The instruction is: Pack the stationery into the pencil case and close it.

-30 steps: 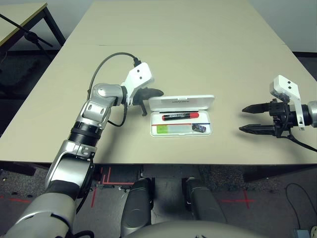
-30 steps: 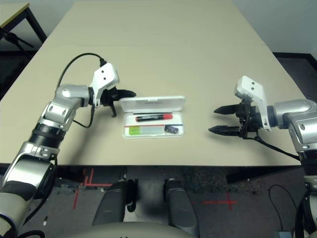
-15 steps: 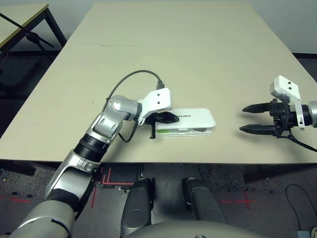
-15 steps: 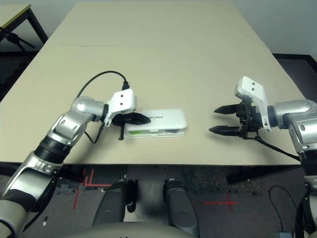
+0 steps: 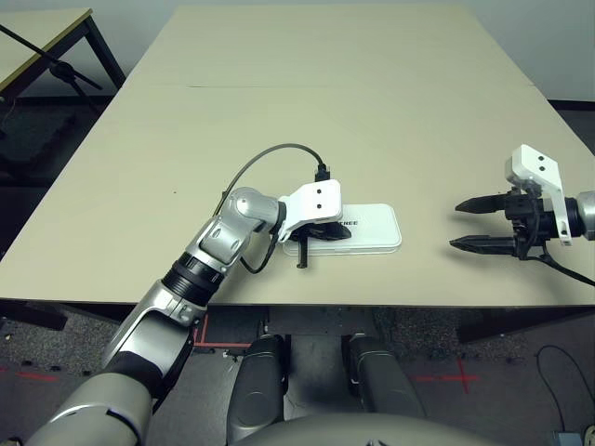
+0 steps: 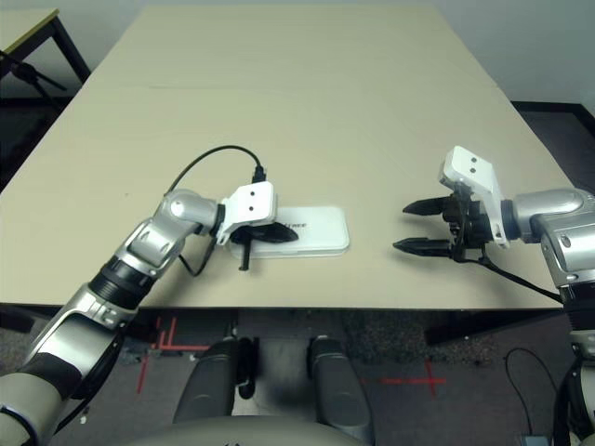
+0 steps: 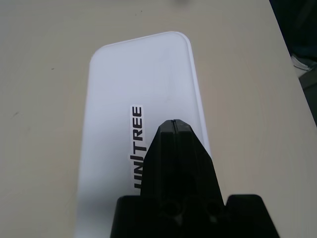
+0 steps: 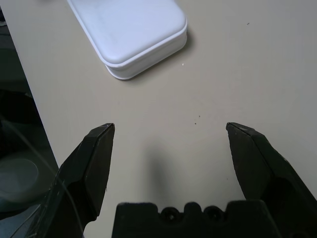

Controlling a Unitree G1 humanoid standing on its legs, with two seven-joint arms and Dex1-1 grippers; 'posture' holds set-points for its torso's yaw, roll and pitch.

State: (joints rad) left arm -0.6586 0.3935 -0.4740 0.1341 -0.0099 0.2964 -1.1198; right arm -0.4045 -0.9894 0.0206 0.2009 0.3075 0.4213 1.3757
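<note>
The white pencil case (image 5: 375,226) lies closed and flat near the table's front edge, its lid lettering facing up (image 7: 137,144). My left gripper (image 5: 342,233) is shut, its black fingertips (image 7: 174,130) resting on the lid's left part, over the lettering. The stationery is hidden inside the closed case. My right gripper (image 5: 456,225) hovers open to the right of the case, apart from it, with nothing between its fingers (image 8: 101,148). The case's near corner (image 8: 148,34) lies ahead of that gripper.
The case sits close to the front edge of the beige table (image 5: 325,111). A black cable (image 5: 265,158) loops above my left wrist. A second table (image 5: 33,37) stands beyond the far left corner.
The case's lid has gone from open to fully closed, hiding the pens. My left gripper swung from beside the lid over onto its top. The right arm stayed still.
</note>
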